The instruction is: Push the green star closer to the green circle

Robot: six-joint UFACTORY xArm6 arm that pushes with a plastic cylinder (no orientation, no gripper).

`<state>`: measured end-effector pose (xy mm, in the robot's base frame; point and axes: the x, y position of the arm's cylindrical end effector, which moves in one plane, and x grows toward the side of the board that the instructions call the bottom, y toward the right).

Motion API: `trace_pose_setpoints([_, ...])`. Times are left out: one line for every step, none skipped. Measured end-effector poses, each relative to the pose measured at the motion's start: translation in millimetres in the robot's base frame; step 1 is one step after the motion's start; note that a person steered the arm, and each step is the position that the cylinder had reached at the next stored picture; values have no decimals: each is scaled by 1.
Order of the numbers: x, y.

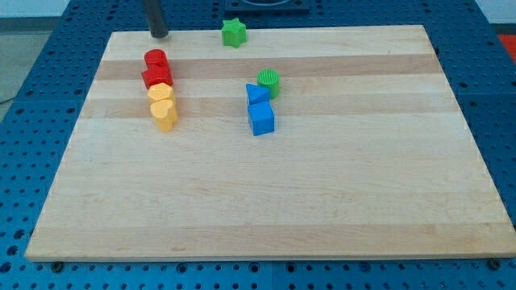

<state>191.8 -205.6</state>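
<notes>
The green star (234,32) sits at the view's top edge of the wooden board (322,185), a little left of centre. The green circle (269,80) stands below and to the right of it, touching a blue triangle (256,94). My tip (159,35) rests at the board's top left, well to the left of the green star and just above the red blocks. It touches no block.
A blue cube (262,118) sits just below the blue triangle. On the left a column holds a red cylinder (156,60), a red block (156,76), a yellow hexagon (160,93) and a yellow heart (164,113).
</notes>
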Motion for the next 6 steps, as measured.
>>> trace_pose_setpoints([0, 34])
trace_pose_setpoints([0, 113])
trace_pose_setpoints([28, 163])
trace_pose_setpoints([44, 161])
trace_pose_setpoints([0, 145])
trace_pose_setpoints([0, 160])
